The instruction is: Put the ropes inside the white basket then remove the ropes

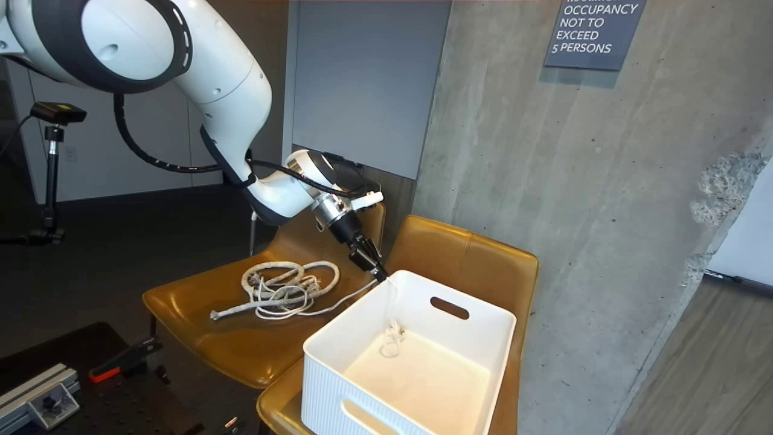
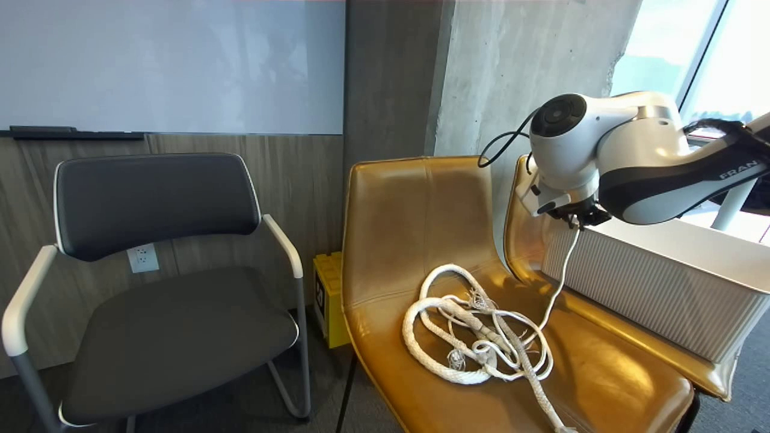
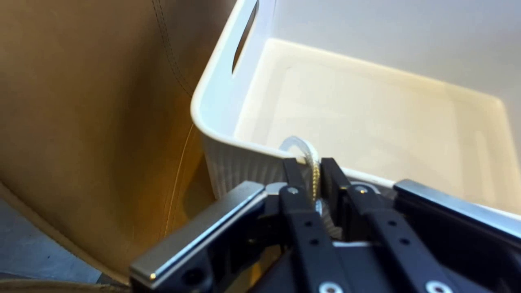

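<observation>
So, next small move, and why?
Probably close the gripper snugly on the thin rope: it runs between the fingers, which look slightly apart, at the rim of the white basket. Some loops show inside; the main tangle lies on the adjacent chair.

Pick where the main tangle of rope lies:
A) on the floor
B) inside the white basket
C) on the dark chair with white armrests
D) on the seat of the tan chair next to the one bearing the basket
D: both exterior views show the rope tangle lying in loops on the tan chair's seat, while the white basket stands on the neighbouring chair.
</observation>
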`<act>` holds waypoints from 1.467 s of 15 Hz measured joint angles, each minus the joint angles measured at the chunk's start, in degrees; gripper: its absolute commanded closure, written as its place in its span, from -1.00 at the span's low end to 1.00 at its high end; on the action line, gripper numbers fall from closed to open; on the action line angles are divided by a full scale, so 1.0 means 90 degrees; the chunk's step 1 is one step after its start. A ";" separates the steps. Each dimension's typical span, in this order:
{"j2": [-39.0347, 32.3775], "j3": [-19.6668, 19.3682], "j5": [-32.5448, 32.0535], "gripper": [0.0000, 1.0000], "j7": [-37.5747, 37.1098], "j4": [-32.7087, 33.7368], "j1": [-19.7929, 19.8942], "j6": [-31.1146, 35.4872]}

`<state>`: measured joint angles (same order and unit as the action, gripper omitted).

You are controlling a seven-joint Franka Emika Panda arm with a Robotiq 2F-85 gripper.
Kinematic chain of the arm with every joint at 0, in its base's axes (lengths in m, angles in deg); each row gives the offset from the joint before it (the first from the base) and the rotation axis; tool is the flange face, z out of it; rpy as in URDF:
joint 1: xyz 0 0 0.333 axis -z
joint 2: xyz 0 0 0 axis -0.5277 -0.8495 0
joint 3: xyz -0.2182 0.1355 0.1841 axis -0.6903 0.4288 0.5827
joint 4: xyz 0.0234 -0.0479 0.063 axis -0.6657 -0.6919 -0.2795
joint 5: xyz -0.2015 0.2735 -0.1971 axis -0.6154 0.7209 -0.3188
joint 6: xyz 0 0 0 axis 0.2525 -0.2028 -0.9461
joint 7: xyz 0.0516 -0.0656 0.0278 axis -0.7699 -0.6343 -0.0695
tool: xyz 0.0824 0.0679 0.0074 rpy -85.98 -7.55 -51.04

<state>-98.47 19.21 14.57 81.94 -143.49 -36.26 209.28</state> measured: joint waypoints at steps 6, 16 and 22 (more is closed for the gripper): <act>0.0004 0.0020 0.0024 0.98 0.0000 0.0081 0.0000 -0.0047; 0.0624 0.1049 0.2566 0.98 -0.0001 0.1157 -0.0561 -0.2245; 0.0679 0.1113 0.3802 0.98 -0.0132 0.2343 -0.1087 -0.3313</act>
<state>-92.36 29.22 48.78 80.75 -122.39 -46.04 179.46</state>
